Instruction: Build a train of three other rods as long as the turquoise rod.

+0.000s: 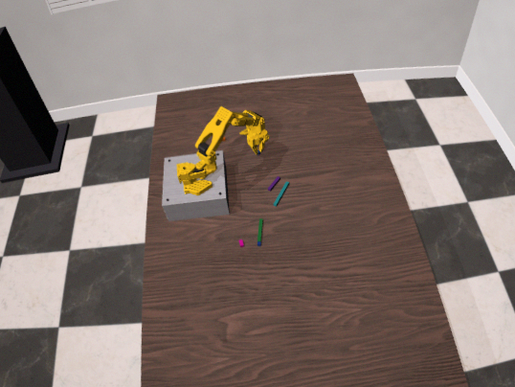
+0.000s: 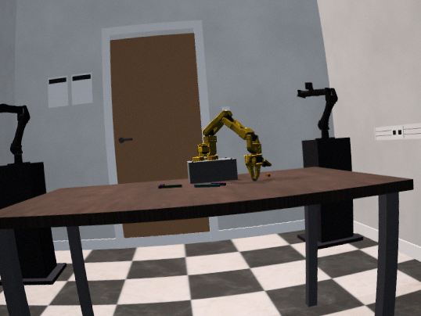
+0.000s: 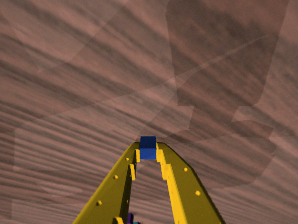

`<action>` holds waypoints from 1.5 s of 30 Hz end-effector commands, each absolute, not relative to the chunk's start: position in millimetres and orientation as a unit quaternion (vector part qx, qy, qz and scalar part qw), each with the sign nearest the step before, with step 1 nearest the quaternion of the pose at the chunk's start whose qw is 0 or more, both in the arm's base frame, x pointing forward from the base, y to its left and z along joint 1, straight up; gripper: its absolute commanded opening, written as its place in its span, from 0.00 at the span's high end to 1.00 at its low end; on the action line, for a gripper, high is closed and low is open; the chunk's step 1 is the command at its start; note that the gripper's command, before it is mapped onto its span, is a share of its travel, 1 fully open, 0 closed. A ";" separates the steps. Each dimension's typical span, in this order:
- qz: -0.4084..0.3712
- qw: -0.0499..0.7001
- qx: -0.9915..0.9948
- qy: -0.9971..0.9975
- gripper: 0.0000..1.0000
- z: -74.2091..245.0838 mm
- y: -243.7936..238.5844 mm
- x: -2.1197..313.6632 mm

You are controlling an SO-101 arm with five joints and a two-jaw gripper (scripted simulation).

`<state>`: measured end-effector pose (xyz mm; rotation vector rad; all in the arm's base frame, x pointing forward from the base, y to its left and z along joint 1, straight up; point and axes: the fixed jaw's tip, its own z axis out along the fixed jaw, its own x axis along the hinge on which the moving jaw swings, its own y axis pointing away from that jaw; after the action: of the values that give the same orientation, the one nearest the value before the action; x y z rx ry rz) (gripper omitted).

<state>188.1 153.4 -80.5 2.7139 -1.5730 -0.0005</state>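
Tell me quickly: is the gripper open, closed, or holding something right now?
Gripper: closed on the blue rod, pinched at the fingertips just above the table.
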 end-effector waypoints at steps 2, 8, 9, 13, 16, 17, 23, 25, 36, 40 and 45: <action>-0.002 0.004 0.866 -0.501 1.00 -84.9 154.7 185.6; -0.002 0.004 0.866 -0.501 1.00 -84.9 154.7 185.6; -0.002 0.004 0.866 -0.501 1.00 -84.9 154.7 185.6; -0.002 0.004 0.866 -0.501 1.00 -84.9 154.7 185.6; -0.002 0.004 0.866 -0.501 1.00 -84.9 154.7 185.6; -0.002 0.004 0.866 -0.501 1.00 -84.9 154.7 185.6; -0.002 0.004 0.866 -0.501 1.00 -84.6 154.8 185.6; -0.002 0.004 0.866 -0.501 1.00 -83.6 154.9 185.8; -0.002 0.004 0.866 -0.501 1.00 -68.8 156.4 188.0; -0.002 0.004 0.866 -0.501 1.00 -59.7 157.0 189.0; -0.002 0.004 0.866 -0.501 1.00 -51.1 157.3 189.6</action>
<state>187.4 152.8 -61.4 2.6931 -1.5610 -0.0148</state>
